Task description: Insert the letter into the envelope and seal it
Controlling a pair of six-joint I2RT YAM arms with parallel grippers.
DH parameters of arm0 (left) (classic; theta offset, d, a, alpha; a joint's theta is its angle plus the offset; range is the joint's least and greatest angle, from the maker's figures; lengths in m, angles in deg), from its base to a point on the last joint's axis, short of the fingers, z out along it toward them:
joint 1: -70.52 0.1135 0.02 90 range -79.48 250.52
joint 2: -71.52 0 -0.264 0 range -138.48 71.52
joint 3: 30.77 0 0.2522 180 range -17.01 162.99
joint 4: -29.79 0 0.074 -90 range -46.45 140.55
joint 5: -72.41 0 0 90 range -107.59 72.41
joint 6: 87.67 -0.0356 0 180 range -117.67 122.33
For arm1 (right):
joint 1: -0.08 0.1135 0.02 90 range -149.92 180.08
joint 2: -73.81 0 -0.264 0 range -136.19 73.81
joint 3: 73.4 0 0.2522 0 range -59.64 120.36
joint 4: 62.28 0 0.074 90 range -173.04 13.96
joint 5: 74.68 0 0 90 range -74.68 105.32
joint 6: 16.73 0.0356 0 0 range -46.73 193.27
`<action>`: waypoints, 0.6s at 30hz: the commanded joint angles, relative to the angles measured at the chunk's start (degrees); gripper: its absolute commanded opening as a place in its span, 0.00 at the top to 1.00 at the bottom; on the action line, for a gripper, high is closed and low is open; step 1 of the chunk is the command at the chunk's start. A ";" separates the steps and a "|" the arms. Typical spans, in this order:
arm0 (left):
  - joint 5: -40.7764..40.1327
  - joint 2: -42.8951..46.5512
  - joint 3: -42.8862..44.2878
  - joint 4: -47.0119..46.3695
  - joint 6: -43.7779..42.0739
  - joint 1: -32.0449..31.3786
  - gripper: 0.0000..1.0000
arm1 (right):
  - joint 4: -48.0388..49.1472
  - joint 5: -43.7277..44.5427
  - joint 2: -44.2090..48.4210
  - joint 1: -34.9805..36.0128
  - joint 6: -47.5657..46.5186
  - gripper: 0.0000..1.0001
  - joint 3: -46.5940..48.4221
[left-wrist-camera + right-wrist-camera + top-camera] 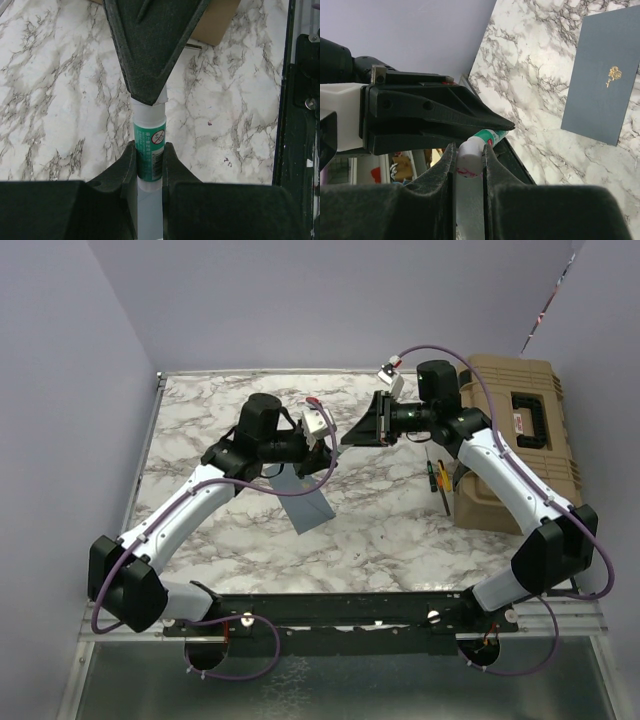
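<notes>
The slate blue-grey envelope (305, 502) lies flat on the marble table; in the right wrist view (600, 75) it shows a small gold emblem. The tan letter is not in view. Both grippers meet in the air above the table's middle, on one glue stick. My left gripper (150, 152) is shut on the stick's green-labelled body (149, 125). My right gripper (469, 152) is shut on its white cap end (470, 162). In the top view the left gripper (325, 445) and right gripper (358, 430) face each other tip to tip.
A tan tool case (520, 440) stands at the right edge of the table. A few small hand tools (437, 475) lie beside it. A black rail (350, 610) runs along the near edge by the arm bases.
</notes>
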 commanded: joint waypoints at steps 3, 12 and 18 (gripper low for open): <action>-1.15 -3.90 5.73 5.31 -3.48 -2.80 1.00 | -6.61 -2.21 -1.34 2.39 -2.00 1.00 4.26; -2.83 -5.91 9.05 8.87 -5.83 -4.23 1.00 | -18.13 4.43 -3.51 3.12 -6.64 1.00 8.89; -3.81 -7.07 11.72 11.49 -8.01 -5.02 1.00 | -20.77 7.37 -4.38 3.41 -7.07 1.00 9.84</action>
